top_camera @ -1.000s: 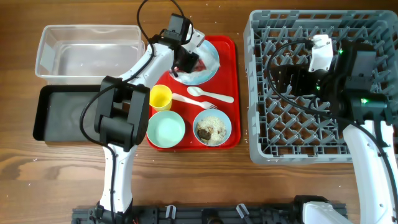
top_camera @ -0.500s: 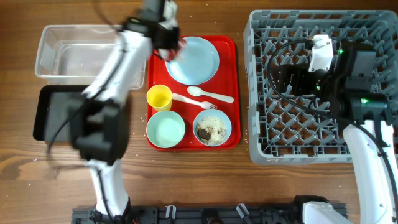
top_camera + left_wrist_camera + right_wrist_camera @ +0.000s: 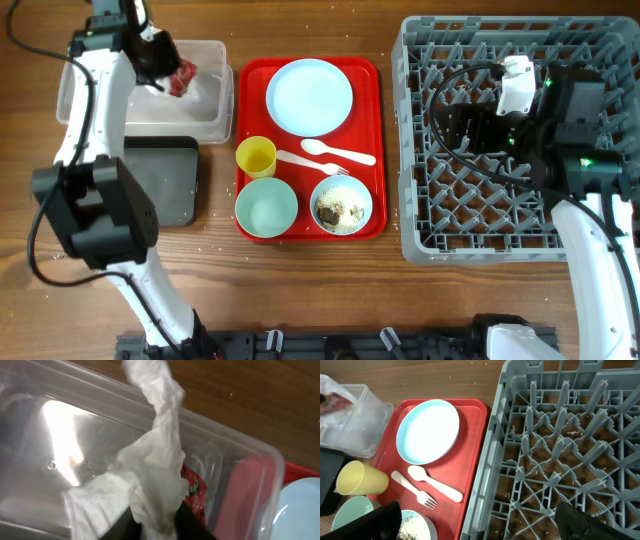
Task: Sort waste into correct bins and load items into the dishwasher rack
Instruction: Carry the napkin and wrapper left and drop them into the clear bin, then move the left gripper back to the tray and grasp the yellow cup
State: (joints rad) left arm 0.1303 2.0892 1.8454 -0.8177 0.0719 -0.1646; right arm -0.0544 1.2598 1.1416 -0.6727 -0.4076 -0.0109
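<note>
My left gripper [image 3: 168, 72] hangs over the clear tub [image 3: 205, 112], shut on the white napkin [image 3: 155, 470] and the red wrapper [image 3: 192, 487], which shows red in the overhead view [image 3: 183, 77]. My right gripper [image 3: 462, 128] is open and empty above the grey rack [image 3: 480, 225]; its midpoint [image 3: 480, 525] lies over the rack's left half. On the red tray [image 3: 374, 110] are the blue plate [image 3: 309, 96], yellow cup [image 3: 257, 157], spoon [image 3: 340, 152], fork [image 3: 298, 162], an empty bowl [image 3: 267, 208] and a bowl of food scraps [image 3: 340, 205].
The black tray [image 3: 175, 185] lies in front of the clear tub, partly under my left arm. The right wrist view shows the plate [image 3: 427, 430], cup [image 3: 361, 480], spoon [image 3: 435, 482] and fork [image 3: 412, 491] left of the rack [image 3: 560, 450].
My left arm has swung left from the plate on the red tray to over the clear tub, carrying the wrapper and napkin. The plate is now bare. The right arm has not moved.
</note>
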